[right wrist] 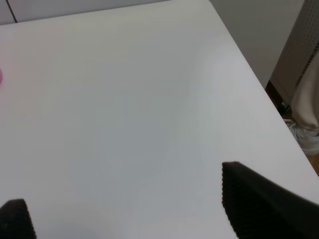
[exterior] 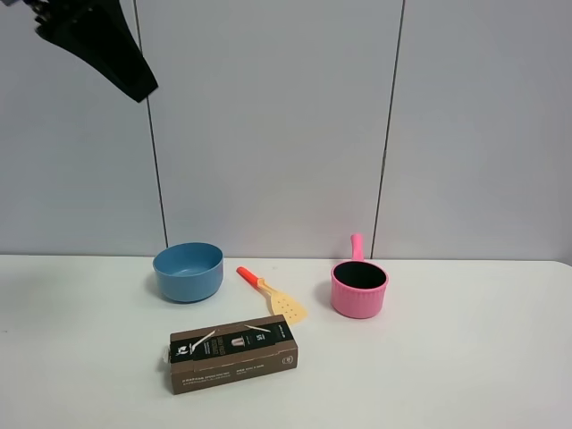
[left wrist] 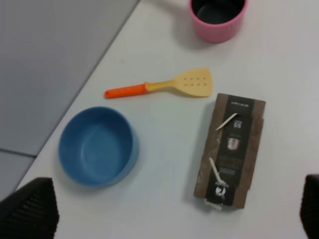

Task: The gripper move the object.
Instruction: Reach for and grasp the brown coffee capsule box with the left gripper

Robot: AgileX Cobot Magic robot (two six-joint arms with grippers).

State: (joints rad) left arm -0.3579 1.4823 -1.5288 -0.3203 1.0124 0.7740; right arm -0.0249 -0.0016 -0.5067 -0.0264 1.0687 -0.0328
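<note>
**A:** Where is the box lying, and which way is it running?

**B:** It is lying flat, black printed face up, near the bench's front edge, left of the middle. Its long axis is running along that edge, with the right end angling slightly back.

**A:** Is anything crowding it?

**B:** The blue bowl, the yellow spatula and the pink pot are sitting behind it, all apart from it.

**A:** Any writing?

**B:** White markings, too small to read.

**A:** And the jaws?

**B:** The left gripper is hanging high, jaws wide and empty. The right gripper is hovering over the bench's right end, also spread wide.
</note>
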